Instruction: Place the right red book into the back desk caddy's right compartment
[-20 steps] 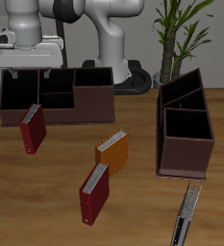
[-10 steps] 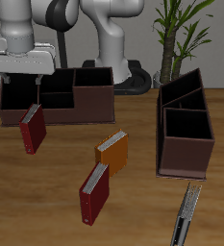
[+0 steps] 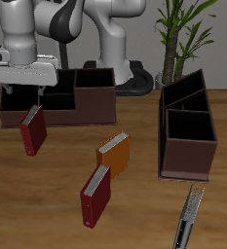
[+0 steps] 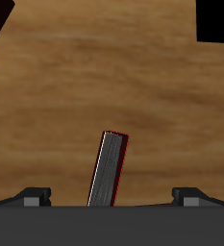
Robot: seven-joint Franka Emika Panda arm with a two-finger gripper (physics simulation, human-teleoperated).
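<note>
The right red book (image 3: 31, 130) stands upright on the table just before the back desk caddy (image 3: 56, 97), directly below the gripper (image 3: 22, 90), whose fingers hang spread and empty, its page edge lying between them; two red books, one orange, two caddies.

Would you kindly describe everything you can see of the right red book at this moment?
The right red book is a small, thin hardcover with a dark-red cover and a narrow pale page edge, seen from above in the wrist view. It stands upright on the wooden table, leaning slightly, just in front of the back desk caddy; whether they touch is unclear. The gripper hangs open above it, fingers apart on either side, not touching it.
</note>
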